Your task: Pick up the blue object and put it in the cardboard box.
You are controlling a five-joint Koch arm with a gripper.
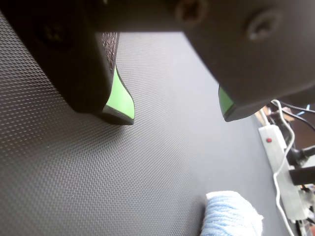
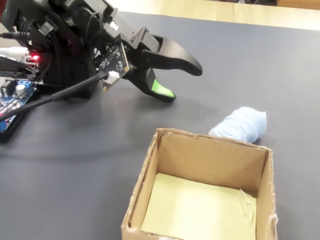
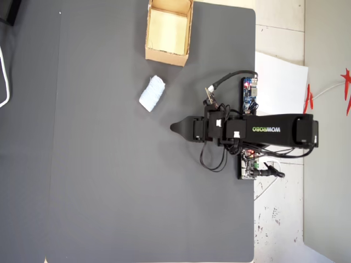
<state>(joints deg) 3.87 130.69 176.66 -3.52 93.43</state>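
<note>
The blue object [image 2: 240, 125] is a pale blue, soft rolled lump lying on the dark mat just behind the cardboard box [image 2: 210, 159]. That box stands open-topped with a yellowish floor. Overhead, the blue object [image 3: 152, 93] lies below the box [image 3: 167, 56] and up-left of my gripper [image 3: 176, 127]. My gripper [image 2: 182, 82] hovers low over the mat, left of the lump and apart from it, open. In the wrist view the gripper [image 1: 174, 113] shows two green-padded fingertips [image 1: 120, 101] far apart with only mat between them; the blue object [image 1: 231, 214] sits at the bottom edge.
A white paper sheet [image 3: 282, 82] lies off the mat's right side by the arm's base [image 3: 274, 130]. Circuit boards and cables [image 2: 12, 102] sit beside the base. A white power strip [image 1: 275, 147] runs along the mat's edge in the wrist view.
</note>
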